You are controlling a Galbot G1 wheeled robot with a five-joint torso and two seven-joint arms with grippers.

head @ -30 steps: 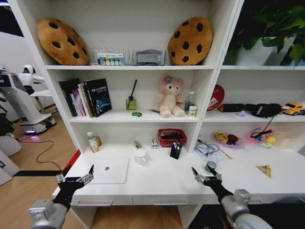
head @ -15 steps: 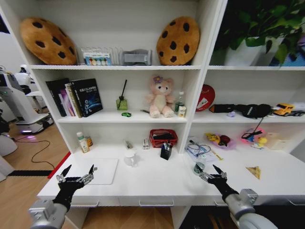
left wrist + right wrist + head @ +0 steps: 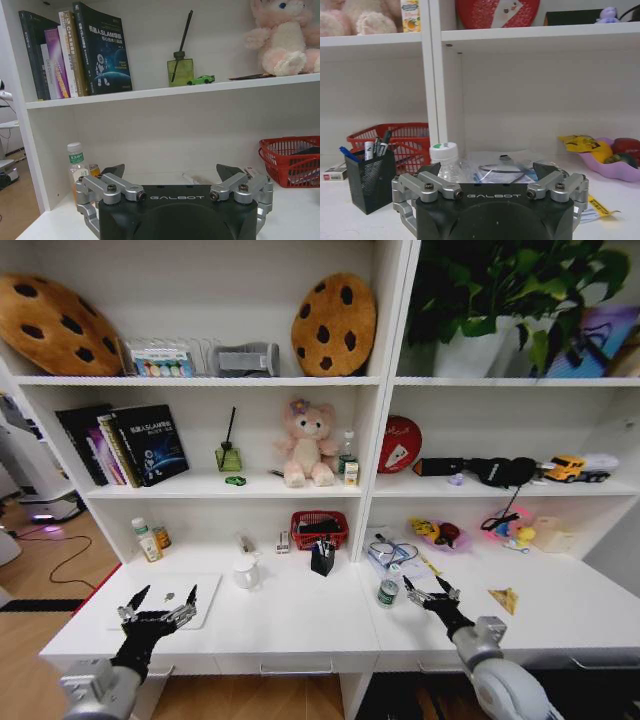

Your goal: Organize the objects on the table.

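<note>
Laptop [image 3: 165, 600] probably just under left pincer [image 3: 160, 601], fingers spread.

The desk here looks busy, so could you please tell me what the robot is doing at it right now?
Nothing is being handled yet. The robot faces the desk with both arms held out over its front edge. The left pincer is open above the near end of the laptop, and the right pincer is open beside a small white-capped bottle. Neither holds anything. A pen cup, a mug and a yellow triangle also sit on the desk.
</note>
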